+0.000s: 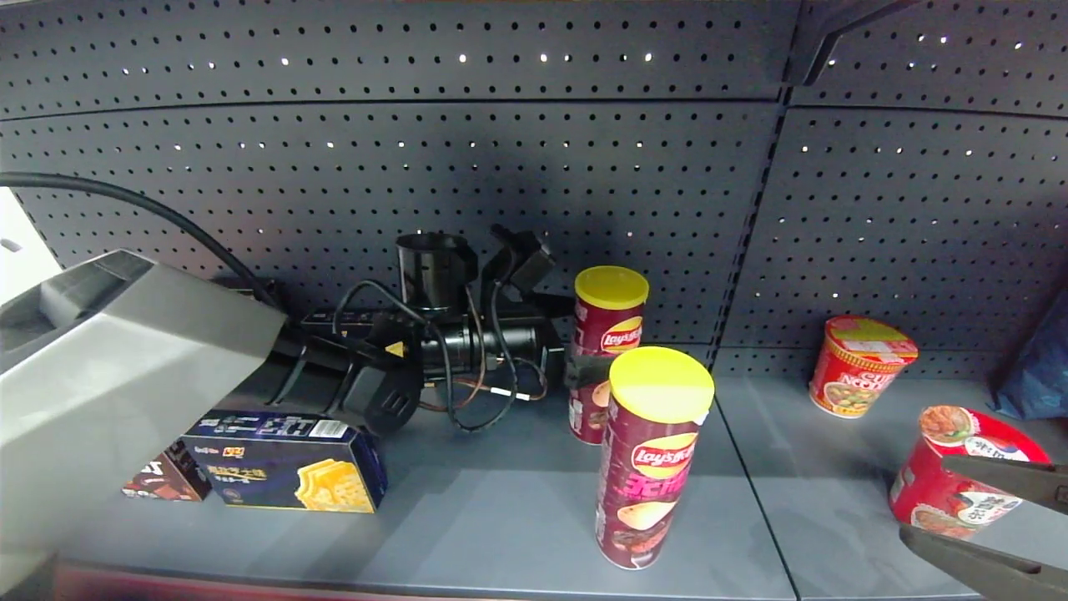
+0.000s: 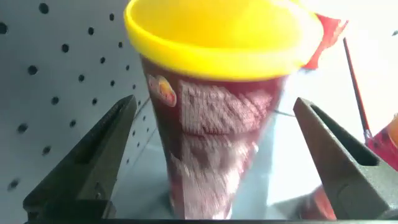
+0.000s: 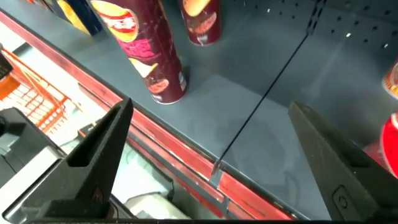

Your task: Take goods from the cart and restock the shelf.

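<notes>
Two maroon chip cans with yellow lids stand on the grey shelf (image 1: 501, 517). The rear can (image 1: 609, 321) stands near the pegboard, and my left gripper (image 1: 584, 369) is open around its middle. In the left wrist view this can (image 2: 217, 124) stands between the two fingers (image 2: 93, 168) with a gap on each side. The front can (image 1: 655, 455) stands free near the shelf edge. My right gripper (image 1: 926, 498) is open at the lower right, in front of a red cup noodle (image 1: 959, 484). From the right wrist, its gripper (image 3: 211, 109) hangs over the shelf edge with the front can (image 3: 149, 56) beyond.
A blue cracker box (image 1: 292, 463) and a brown box (image 1: 167, 476) lie at the shelf's left. A second cup noodle (image 1: 859, 363) stands at the back right, with a blue bag (image 1: 1035, 367) beside it. An orange cart (image 3: 31, 99) sits below the shelf's red front strip (image 3: 174, 162).
</notes>
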Controlling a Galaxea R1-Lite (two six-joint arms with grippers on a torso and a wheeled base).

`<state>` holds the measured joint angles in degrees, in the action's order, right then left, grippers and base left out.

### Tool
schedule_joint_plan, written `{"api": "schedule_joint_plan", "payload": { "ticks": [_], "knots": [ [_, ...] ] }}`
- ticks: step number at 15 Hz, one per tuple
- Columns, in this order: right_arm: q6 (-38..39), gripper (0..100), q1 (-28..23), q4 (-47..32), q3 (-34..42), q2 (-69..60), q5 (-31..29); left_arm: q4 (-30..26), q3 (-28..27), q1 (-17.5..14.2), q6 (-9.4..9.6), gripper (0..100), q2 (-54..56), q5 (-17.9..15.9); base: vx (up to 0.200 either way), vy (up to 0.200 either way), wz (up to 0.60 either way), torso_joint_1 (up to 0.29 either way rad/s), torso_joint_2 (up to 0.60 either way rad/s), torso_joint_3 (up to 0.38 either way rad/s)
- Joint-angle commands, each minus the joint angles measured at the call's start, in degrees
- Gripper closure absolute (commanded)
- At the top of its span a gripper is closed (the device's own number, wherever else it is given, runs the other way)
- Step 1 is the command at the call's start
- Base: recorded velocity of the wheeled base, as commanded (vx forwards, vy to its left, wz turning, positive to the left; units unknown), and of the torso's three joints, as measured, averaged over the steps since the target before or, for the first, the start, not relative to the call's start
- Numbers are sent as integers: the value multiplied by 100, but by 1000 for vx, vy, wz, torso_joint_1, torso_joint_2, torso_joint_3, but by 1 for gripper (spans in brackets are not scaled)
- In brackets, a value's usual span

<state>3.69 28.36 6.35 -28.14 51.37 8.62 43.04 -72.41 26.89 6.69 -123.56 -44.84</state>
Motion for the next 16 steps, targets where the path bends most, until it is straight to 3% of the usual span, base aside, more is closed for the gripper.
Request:
{"api": "schedule_joint_plan", "payload": {
  "ticks": [1, 6, 11, 13, 14, 16],
  "knots": [
    [0, 0, 12, 15, -25, 242, 8, 108, 465, -88, 131, 0, 412, 1, 0, 0, 0, 0, 0, 0],
    [-35, 0, -14, 24, -157, 901, -71, 723, 1599, -554, 131, 0, 1027, 10, 0, 0, 0, 0, 0, 0],
    [-44, 0, 311, 332, -236, 1973, -853, 723, 2372, -1037, 139, 0, 1827, 28, 0, 0, 0, 0, 0, 0],
    [-27, 0, 478, 358, -219, 2193, -976, 723, 2618, -1098, 148, 0, 2020, 203, 0, 0, 0, 0, 0, 0],
    [17, 0, 566, 376, -210, 2386, -1152, 828, 2688, -1116, 157, 0, 2047, 502, 0, 0, 0, 0, 0, 0],
    [184, 0, 654, 393, -122, 2650, -1521, 1039, 2829, -1107, 148, 0, 2135, 1724, 0, 0, 0, 0, 0, 0]
  ]
}}
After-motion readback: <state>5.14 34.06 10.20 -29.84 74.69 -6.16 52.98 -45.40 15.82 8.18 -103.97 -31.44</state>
